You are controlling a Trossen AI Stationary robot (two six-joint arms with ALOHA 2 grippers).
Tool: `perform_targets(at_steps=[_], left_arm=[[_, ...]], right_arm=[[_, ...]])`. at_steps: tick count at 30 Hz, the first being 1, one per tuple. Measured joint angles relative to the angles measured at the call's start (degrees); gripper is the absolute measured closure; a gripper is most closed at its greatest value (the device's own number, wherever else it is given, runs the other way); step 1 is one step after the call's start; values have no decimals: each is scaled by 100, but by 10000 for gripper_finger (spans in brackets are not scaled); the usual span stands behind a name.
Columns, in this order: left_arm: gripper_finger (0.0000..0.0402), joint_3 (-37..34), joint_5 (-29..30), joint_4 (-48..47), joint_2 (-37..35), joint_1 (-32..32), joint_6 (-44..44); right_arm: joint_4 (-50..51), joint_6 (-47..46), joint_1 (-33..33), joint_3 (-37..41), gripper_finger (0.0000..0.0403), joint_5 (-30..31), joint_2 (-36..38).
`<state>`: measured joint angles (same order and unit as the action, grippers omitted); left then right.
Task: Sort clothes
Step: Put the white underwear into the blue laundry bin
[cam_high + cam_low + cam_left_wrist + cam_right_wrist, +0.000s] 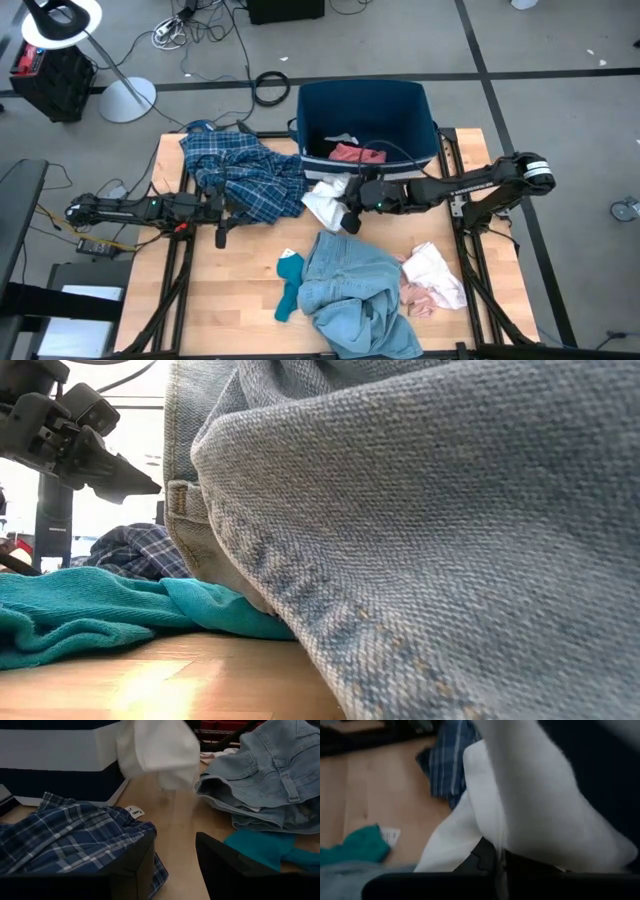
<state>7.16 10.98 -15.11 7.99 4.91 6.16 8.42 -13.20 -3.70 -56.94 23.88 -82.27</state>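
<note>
My right gripper (346, 212) is shut on a white garment (324, 200) just before the near left corner of the dark-blue bin (365, 105). My left gripper (222, 236) is open and empty, above the table at the near edge of the blue-white plaid shirt (240, 175), which lies spread at the far left. It also shows in the low view (110, 470). A light-blue denim piece (350, 295) lies heaped at the near middle, a teal sock (289, 285) against its left side, and a pink-white item (432, 280) to its right. My right gripper pinches a bunched part of the white garment (492, 832) between its two fingers, coming about level from the table's right side. One layer or several, I cannot tell. The garment hangs slack from the fingers (160, 755), and its lower end looks clear of the table.
The bin holds a red-pink item (357, 153) and a white one (345, 138). In the low view the denim (430, 510) fills most of the picture, with the sock (90, 610) beside it. Bare wood lies between the plaid shirt and the denim (175, 820).
</note>
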Motion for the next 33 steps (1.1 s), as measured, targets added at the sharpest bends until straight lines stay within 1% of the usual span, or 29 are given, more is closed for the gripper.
perform_targets(at_steps=[5,10,16,20,25,28,30,33], left_arm=[[251,0,0,22,-1,0,-13],[251,0,0,26,0,0,-13],[251,0,0,20,-1,0,-13],[251,0,1,23,-1,0,-13],[251,0,2,17,-1,0,-13],[251,0,2,-12,-2,0,-13],[251,0,2,-17,0,0,-13],[251,0,2,-17,0,0,-13]], right_arm=[[386,667,2,-969,392,115,3],[605,1260,6,-1760,392,423,1],[691,2038,142,-2423,392,900,1],[735,2342,353,-2717,392,1105,1],[1053,2403,780,-2877,391,1369,1],[1500,2395,1128,-2899,391,1511,-1],[1853,2235,1366,-2901,391,1515,-1],[2469,1723,1704,-2902,391,1443,-1]])
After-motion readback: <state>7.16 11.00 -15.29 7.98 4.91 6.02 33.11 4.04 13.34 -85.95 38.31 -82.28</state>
